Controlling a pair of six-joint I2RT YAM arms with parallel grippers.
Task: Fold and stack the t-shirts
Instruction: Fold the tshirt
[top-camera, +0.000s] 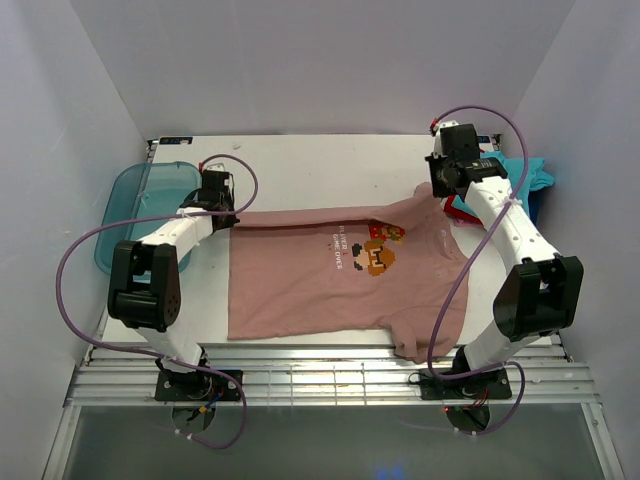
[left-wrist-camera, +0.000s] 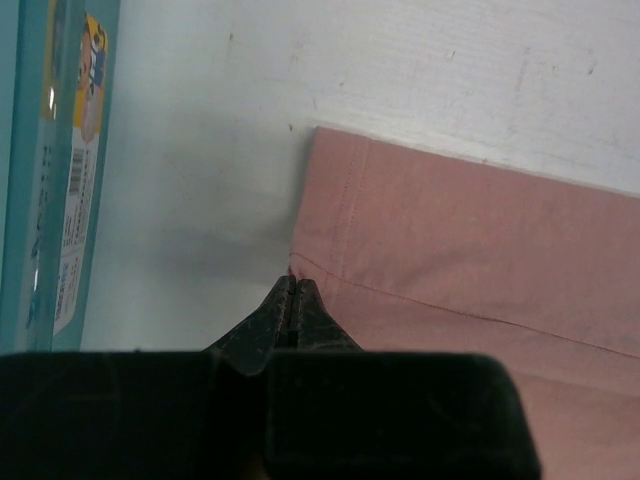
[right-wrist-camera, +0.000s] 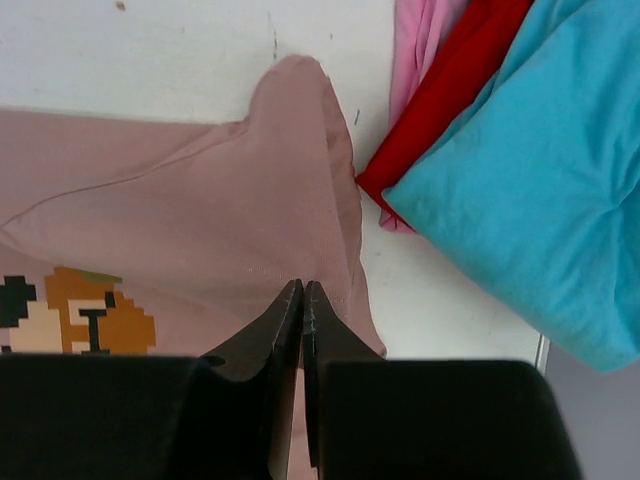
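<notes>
Nearest the arms, the dusty-pink t-shirt (top-camera: 300, 290) is spread flat on the table (top-camera: 320, 160), with its bottom hem to the left and its neck to the right. The near sleeve (top-camera: 415, 345) is bunched at the near edge of the table. In the middle, the little pixel man (top-camera: 377, 250) is seen face up. At the far edge of the shirt, the left claw is low at the cloth and the right claw is raised well above it. The left claw (left-wrist-camera: 292, 290) is squeezed closed right at the far hem corner. The right claw (right-wrist-camera: 302, 300) is closed to a thin slit by the far sleeve (right-wrist-camera: 300, 90). Whether cloth is really pinched inside cannot be told for the left one, but the right one holds none. It looks like the far side is to be folded over toward the near side. A good bite of cloth should be made sure of first, because the left claw is only at the very tip of the corner. Both ends should be lifted together to the same height, with the edge pulled straight so no sag is made. The fold should be laid down softly along the middle. Just past the right claw, the turquoise t-shirt (right-wrist-camera: 520, 170), red t-shirt (right-wrist-camera: 450, 90) and pink t-shirt (right-wrist-camera: 420, 40) are piled close by, so they should not be caught. The teal tray (top-camera: 130, 210) is beside the left claw.
</notes>
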